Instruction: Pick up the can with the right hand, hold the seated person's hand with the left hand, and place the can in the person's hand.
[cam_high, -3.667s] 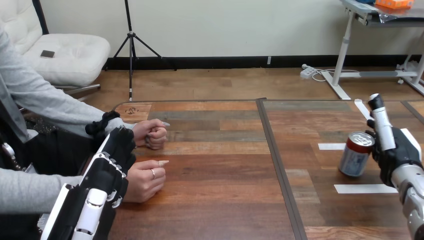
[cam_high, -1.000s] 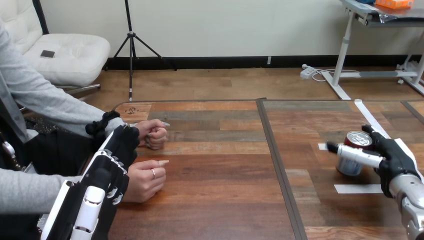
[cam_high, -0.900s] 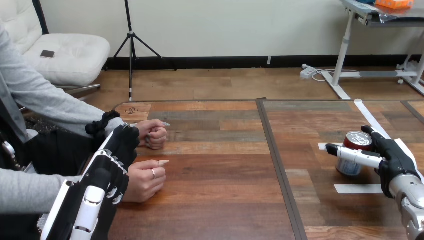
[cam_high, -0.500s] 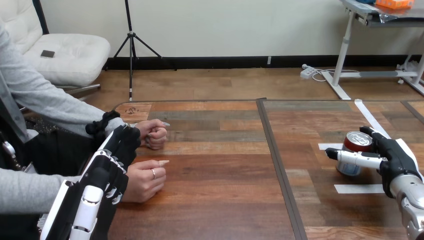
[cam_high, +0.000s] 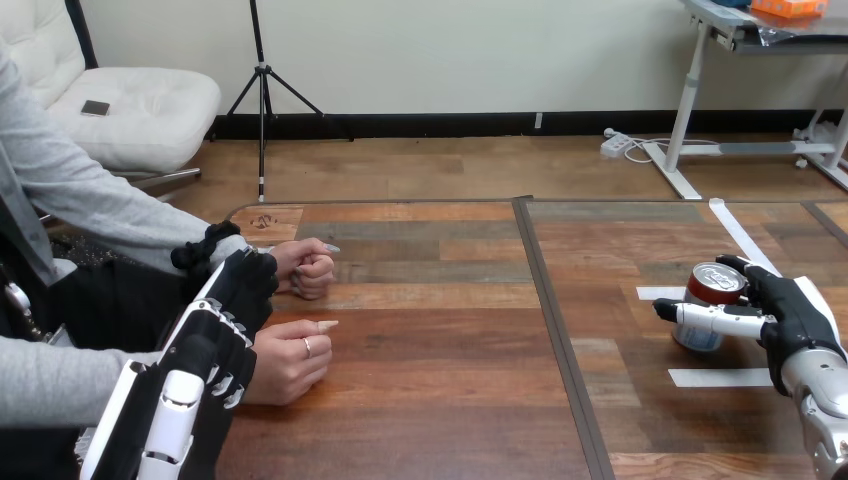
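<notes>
Head view: the right hand (cam_high: 797, 316) has its fingers still spread round the red-and-silver metal drinks can (cam_high: 716, 284). The thumb lies across the side of the can nearest the camera and the black fingers reach behind it. The can stands upright inside that open hand, its base apparently on the brown wooden worktop (cam_high: 450, 390), between two white tape strips (cam_high: 720, 377) just beside the hand.

The left hand (cam_high: 215, 340) shows its white-shelled back, with relaxed, nearly straight fingers that grip nothing. The person's nearer hand (cam_high: 292, 360), a loose fist with the thumb out, rests on the worktop just beside the left hand's palm side. Contact between the two cannot be made out. The person's farther hand (cam_high: 308, 268), also a fist, lies just past the left hand's fingertips.

By my reading the task is in its first step. The grasp on the can is not yet made, and the lift has not begun. Still to come are taking the person's hand in the left hand, carrying the can across from the right hand's side, and setting it into a palm that is not yet turned up.
</notes>
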